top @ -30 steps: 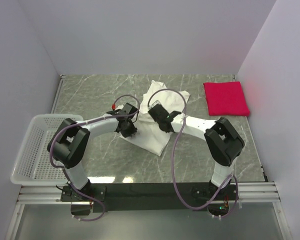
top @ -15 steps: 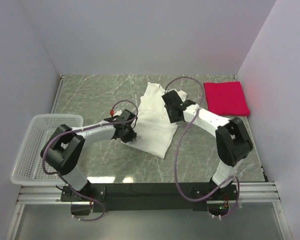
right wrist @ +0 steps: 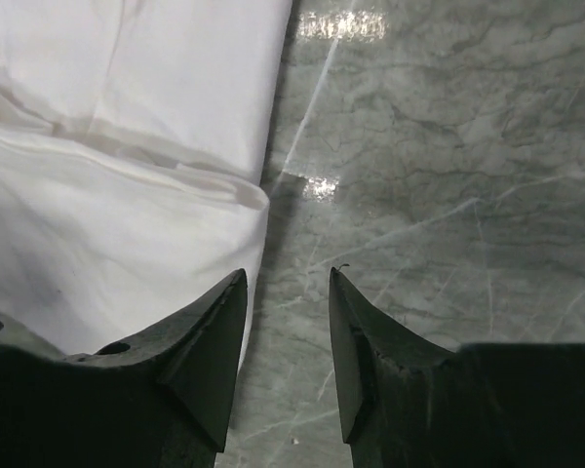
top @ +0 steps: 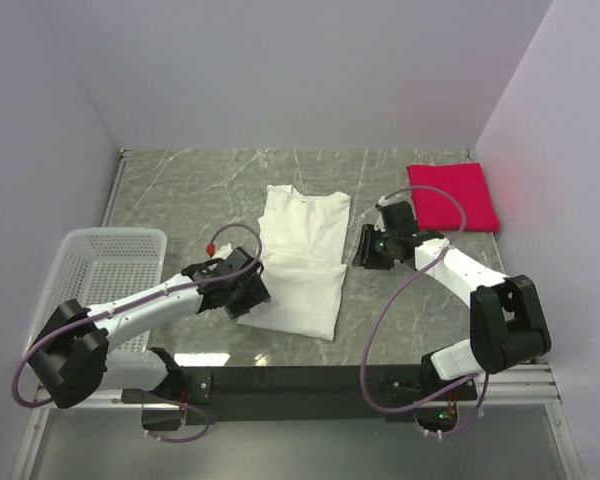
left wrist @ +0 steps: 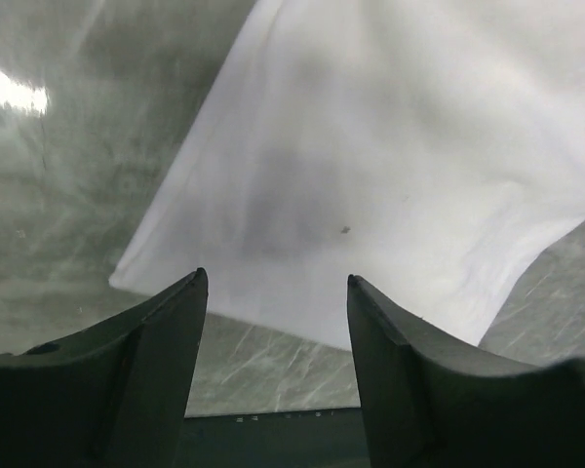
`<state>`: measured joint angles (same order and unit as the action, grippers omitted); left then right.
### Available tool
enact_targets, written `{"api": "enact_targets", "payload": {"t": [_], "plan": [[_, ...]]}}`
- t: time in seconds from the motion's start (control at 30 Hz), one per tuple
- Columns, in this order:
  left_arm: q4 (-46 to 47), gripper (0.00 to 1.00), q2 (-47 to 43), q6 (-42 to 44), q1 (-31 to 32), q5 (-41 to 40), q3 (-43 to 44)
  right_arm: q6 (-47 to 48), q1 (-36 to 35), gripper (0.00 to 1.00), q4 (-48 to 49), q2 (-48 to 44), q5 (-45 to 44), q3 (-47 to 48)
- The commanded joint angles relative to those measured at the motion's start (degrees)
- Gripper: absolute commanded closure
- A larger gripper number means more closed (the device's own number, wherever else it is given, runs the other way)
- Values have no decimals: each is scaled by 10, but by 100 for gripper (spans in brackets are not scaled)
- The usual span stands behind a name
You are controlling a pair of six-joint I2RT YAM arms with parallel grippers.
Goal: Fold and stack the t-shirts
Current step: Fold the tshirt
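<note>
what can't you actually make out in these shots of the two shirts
- Top view: the left gripper covers part of the white t-shirt's left edge.
- Top view: the red t-shirt is too small to count its folded layers.
- Left wrist view: the white t-shirt runs off the top and right edges; its dark speck is too small to identify.
- Right wrist view: the left edge cuts the white t-shirt off.

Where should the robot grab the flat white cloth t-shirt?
Probably the two side edges of the white cloth t-shirt at mid-length, where the folded-up part ends: left claw from its left, right claw from its right. It lies flat on the grey marble table, so only edges can be pinched.
</note>
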<state>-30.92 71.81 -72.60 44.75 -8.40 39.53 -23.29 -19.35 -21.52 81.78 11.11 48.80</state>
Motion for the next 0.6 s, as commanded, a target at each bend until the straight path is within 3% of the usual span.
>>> {"api": "enact_targets", "payload": {"t": [0.0,0.27,0.57], "plan": [[23,36,-6,95,-32,-57,55,-33,34,53,74,-15,122,-23],[156,38,81,325,-125,10,124,-49,56,53,137,28,183,-52],[180,38,189,416,-146,61,187,-46,62,53,166,87,211,-46]]}}
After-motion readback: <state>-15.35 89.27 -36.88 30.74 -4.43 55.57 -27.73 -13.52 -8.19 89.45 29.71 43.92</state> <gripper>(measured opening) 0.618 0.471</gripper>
